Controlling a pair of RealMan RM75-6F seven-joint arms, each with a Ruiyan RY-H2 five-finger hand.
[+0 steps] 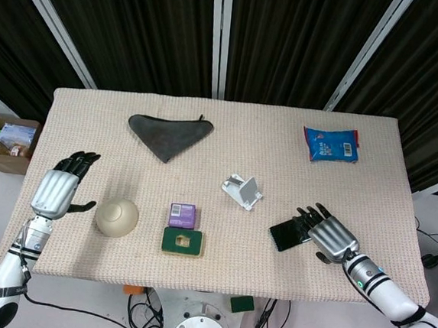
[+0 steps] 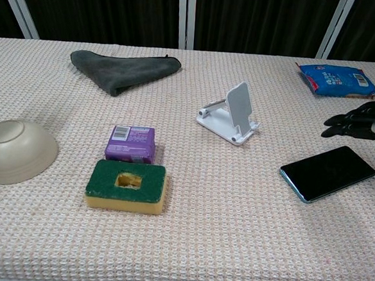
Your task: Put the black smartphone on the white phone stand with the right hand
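Phone (image 2: 327, 173) lies flat, right of and nearer the robot than the stand (image 2: 231, 113), long axis diagonal. Right hand (image 1: 328, 235) hovers over its far-right end, fingers spread, holding nothing. Left hand (image 1: 59, 188) far off, open, empty.

Grey cloth (image 1: 168, 134); blue packet (image 1: 330, 144); bowl (image 1: 117, 217); purple box (image 1: 182, 215); sponge (image 1: 182, 242).

No legible text; blue packet (image 2: 336, 79) print, purple box (image 2: 130, 143) barcode unreadable.
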